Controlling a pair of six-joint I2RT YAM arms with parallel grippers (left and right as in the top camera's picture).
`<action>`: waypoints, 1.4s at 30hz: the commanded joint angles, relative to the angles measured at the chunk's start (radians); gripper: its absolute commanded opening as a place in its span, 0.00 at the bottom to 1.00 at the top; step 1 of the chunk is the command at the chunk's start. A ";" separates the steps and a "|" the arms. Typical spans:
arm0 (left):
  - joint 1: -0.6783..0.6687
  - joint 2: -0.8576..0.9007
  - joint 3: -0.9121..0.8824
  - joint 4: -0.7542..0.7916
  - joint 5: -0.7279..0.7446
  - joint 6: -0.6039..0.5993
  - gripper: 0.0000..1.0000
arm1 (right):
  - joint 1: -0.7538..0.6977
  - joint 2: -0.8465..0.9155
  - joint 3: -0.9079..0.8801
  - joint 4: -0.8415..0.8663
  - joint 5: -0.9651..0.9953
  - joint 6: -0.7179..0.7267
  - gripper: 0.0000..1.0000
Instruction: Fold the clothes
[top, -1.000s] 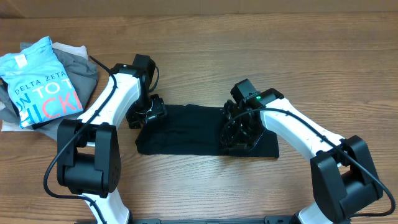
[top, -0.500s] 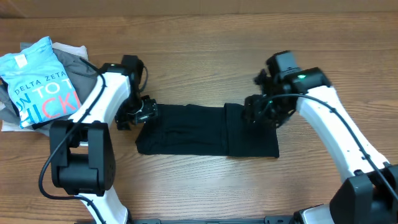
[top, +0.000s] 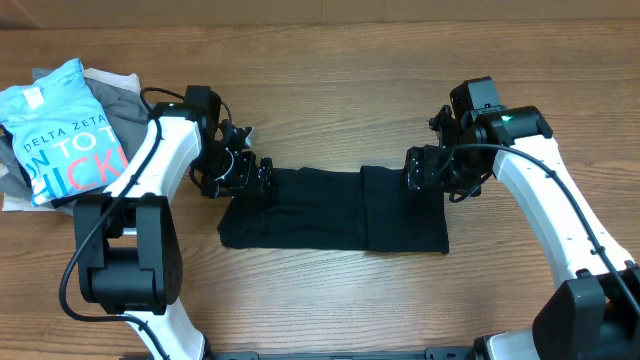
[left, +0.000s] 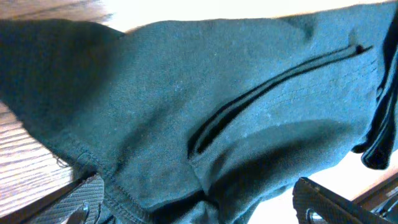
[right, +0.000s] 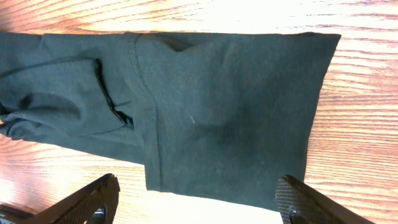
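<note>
The clothes (top: 320, 210), a plain black garment, lie flat in the middle of the wooden table, with the right end folded over onto itself along a seam. My left gripper (top: 245, 172) hovers at the upper left corner, jaws wide open. In the left wrist view the fabric (left: 205, 106) fills the frame and bunches loosely between the two fingertips (left: 84, 198). My right gripper (top: 428, 170) stands open at the upper right edge. In the right wrist view the folded end (right: 230, 112) lies just ahead of the spread fingers (right: 311, 202), which hold nothing.
A light blue tee with lettering (top: 62, 130) lies on grey garments (top: 125, 105) at the far left of the table (top: 320, 90). Both white arms reach in from the near edge, either side of the black garment.
My right gripper has let go of the folded right end, opened, and pulled back to the garment's upper right edge. My left gripper has opened wider at the upper left corner.
</note>
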 joint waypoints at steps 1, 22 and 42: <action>0.011 -0.019 -0.058 0.036 -0.011 0.066 1.00 | 0.000 -0.010 0.010 0.004 0.006 -0.005 0.88; 0.009 -0.019 -0.165 0.156 -0.080 0.052 1.00 | 0.000 -0.010 0.010 -0.015 0.006 -0.004 0.89; 0.146 -0.019 0.103 -0.090 -0.225 -0.002 0.12 | 0.000 -0.010 0.010 -0.018 0.006 -0.005 0.90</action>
